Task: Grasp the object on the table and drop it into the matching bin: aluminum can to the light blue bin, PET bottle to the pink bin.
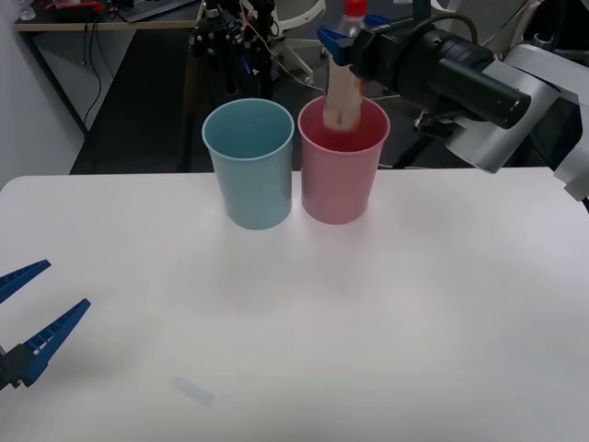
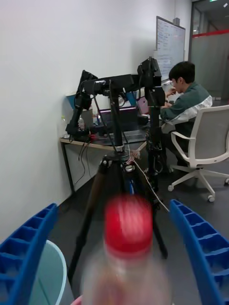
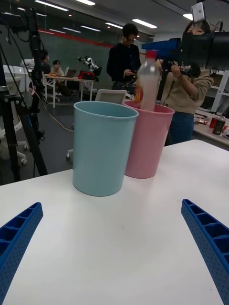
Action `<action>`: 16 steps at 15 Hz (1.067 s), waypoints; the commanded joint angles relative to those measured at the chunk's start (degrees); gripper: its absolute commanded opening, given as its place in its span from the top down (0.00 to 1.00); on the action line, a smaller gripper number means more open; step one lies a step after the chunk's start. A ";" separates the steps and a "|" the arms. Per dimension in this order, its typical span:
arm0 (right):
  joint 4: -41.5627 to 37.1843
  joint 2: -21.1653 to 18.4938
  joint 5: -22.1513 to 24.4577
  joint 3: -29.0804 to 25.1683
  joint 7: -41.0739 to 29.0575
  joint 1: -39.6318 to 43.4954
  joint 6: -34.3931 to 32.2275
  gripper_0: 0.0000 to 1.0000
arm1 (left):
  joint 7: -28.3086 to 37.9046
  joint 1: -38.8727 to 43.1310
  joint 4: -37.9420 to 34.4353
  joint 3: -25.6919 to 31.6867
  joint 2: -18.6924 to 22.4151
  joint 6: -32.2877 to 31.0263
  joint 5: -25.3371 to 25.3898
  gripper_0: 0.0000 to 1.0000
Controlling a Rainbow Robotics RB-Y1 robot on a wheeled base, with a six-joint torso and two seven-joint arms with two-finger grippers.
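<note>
Bottle (image 1: 342,92) upright between my right hand's (image 1: 342,46) spread fingers, over the pink bin (image 1: 340,175).
Red cap, clear body, pale label; released, I think.

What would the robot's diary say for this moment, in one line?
right gripper: open, over pink bin | PET bottle: upright between jaws, bottom inside bin | light blue bin: beside it | left gripper: open, idle over table

The white table (image 1: 386,313) carries the light blue bin (image 1: 249,164) and the pink bin (image 1: 341,172), which stand upright just beside each other near its far edge.
</note>
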 commanded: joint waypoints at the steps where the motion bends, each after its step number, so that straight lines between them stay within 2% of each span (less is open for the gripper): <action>1: -0.13 -0.03 0.06 -0.29 -0.59 0.02 -0.03 0.00 | 0.00 0.00 0.00 0.00 0.00 0.00 0.00 0.00; 13: -0.84 -0.55 -0.03 -1.44 -0.77 0.37 -0.29 0.00 | 0.00 0.00 0.00 0.00 0.00 0.00 0.00 0.00; 16: -6.90 -2.84 0.41 -5.30 0.11 4.68 0.24 0.00 | 0.00 0.00 0.00 0.00 0.00 0.00 0.00 0.00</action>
